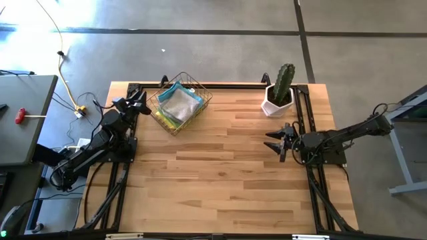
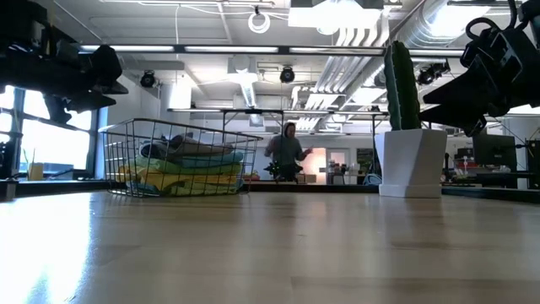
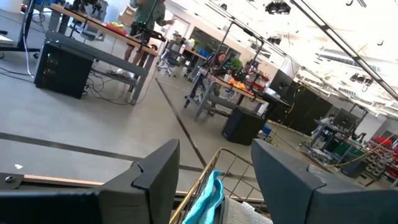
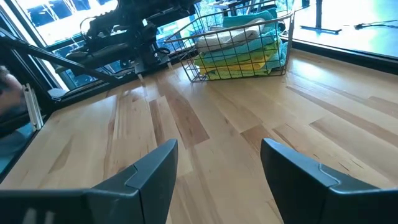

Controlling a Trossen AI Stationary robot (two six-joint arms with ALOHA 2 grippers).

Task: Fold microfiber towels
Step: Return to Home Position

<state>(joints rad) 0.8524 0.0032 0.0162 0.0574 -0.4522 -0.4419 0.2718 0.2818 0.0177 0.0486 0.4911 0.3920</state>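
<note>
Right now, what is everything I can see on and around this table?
Table: one, light wood.
Wire basket: one, metal, back left of table.
Microfiber towels: folded stack in basket, grey on top, light blue, yellow and green below; count unclear.
Cactus: one, green, back right.
Pot: one, white, holds cactus.
Person: one, in room behind.
Left gripper: dark, open, beside basket.
Right gripper: dark, open, below cactus.

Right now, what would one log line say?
towels: stacked in wire basket | left end effector: open, beside basket | right end effector: open, empty
</note>
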